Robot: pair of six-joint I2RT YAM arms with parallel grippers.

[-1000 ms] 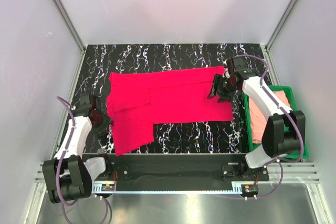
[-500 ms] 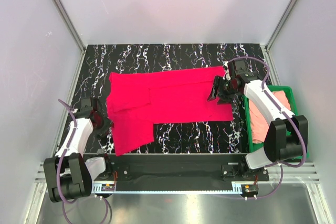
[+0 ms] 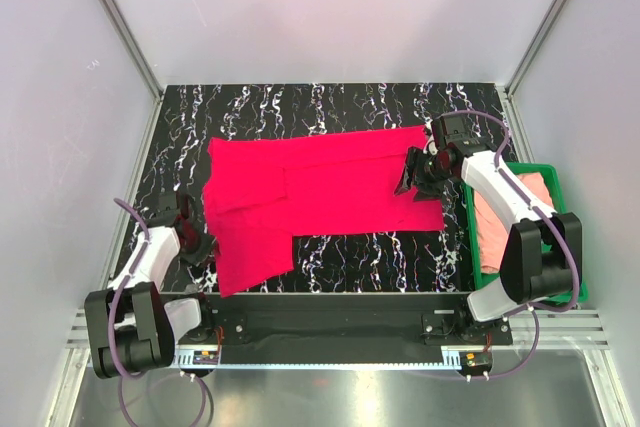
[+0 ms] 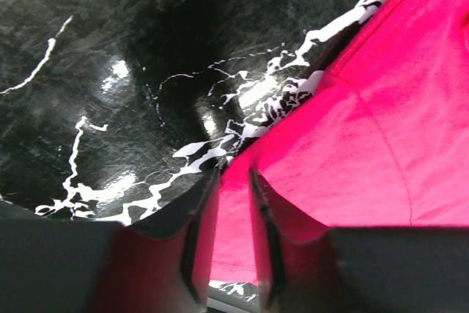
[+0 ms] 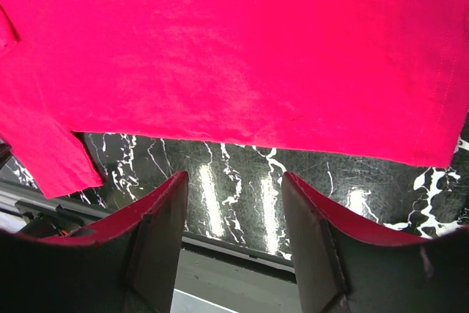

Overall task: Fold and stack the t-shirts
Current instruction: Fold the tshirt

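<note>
Where the green plastic tray (image 3: 545, 168) stands at the table's (image 3: 300, 107) right edge, the salmon-pink t-shirt (image 3: 490, 227) is contained in it. The crimson-red t-shirt (image 3: 320, 197) is spread on the black marbled table. The right gripper (image 5: 234, 181) is spread wide over its right edge. The left gripper (image 4: 233, 177) is nearly pressed together at its left edge; the cloth between its fingers is not yet pinched.
</note>
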